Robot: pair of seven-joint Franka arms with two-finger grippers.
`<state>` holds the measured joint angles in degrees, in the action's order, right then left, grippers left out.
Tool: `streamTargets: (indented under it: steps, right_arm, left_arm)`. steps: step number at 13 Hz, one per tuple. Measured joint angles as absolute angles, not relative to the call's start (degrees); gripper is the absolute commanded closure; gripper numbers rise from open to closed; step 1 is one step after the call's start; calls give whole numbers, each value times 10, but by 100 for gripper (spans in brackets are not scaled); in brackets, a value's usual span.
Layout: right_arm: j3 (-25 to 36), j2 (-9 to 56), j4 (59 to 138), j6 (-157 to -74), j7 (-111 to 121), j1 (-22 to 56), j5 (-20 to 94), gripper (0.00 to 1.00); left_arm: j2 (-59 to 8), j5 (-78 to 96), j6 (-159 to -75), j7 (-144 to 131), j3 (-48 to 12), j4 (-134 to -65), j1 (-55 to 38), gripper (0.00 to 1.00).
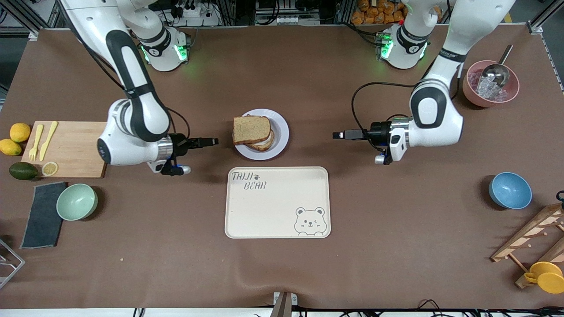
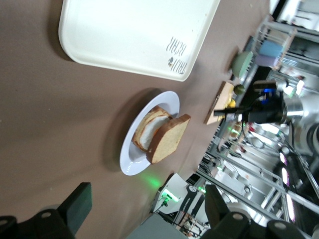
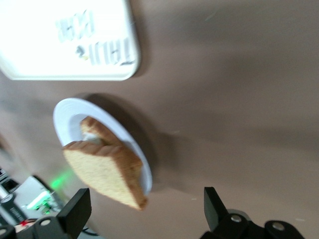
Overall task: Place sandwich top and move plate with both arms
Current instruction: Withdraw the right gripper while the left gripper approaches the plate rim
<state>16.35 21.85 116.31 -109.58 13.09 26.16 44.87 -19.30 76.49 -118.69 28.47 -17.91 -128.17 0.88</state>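
Because the brown wholemeal bread slice overhangs the round pale lavender-white plate toward the right arm's end, the right hand and left hand, both with fingers apart beside it, could tip it off when lifting unevenly.

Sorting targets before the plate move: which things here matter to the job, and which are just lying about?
Job: sandwich top, plate, left gripper, right gripper, both open.
Lying about: bear tray, cutting board, mint bowl, blue bowl.
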Motion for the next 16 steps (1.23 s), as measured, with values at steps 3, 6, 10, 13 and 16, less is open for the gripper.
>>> streamTargets:
  steps: [3,6,10,13,16]
  right_arm:
    - [164,218,1156,-1097,153,218,399,0]
    - [167,214,1143,-1099,197,181,368,0]
    - [172,184,1111,-1098,205,173,289,0]
    - [187,146,1101,-1099,205,173,210,0]
    - [205,101,1084,-1097,205,172,139,0]
  left_arm:
    - [-241,821,-1184,340,-181,-1290,5,0]
    - [-271,935,-1183,416,-185,-1290,-34,0]
    - [-318,1025,-1184,516,-187,-1284,-68,0]
    - [-345,1040,-1183,582,-189,-1283,-78,2]
    - [-360,1042,-1183,636,-195,-1282,-78,18]
